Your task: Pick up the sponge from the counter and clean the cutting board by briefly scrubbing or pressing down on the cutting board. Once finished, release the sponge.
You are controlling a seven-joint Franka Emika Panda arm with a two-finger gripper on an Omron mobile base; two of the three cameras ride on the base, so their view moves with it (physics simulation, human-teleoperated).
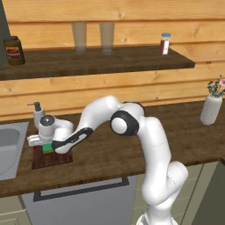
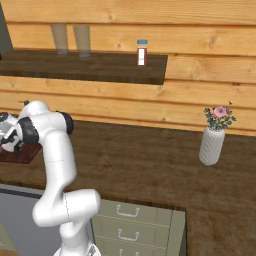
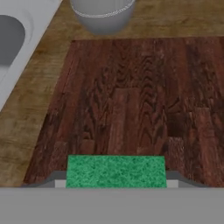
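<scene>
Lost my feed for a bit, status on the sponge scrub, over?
Pincer shut on sponge. Sponge over cutting board, near its edge. Soap dispenser behind board, not in the way.

The dark reddish-brown wooden cutting board [image 3: 131, 100] lies bare ahead of the pincer [image 3: 116, 183]. A grey soap dispenser [image 1: 38, 113] stands at its far edge, and the grey sink basin [image 1: 9, 147] lies just beside it on the surface [image 1: 132, 149].

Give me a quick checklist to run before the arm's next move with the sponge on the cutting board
1. Sponge between the fingers of the gripper: ok, jaws closed on it.
2. Sponge over the cutting board, not the bare counter: ok.
3. Sponge pressed onto the board: cannot tell.
4. Board surface ahead free of objects: ok.
5. Soap dispenser beyond the board's far edge, off the board: ok.
6. Sink beside the board, not overlapping: ok.
</scene>
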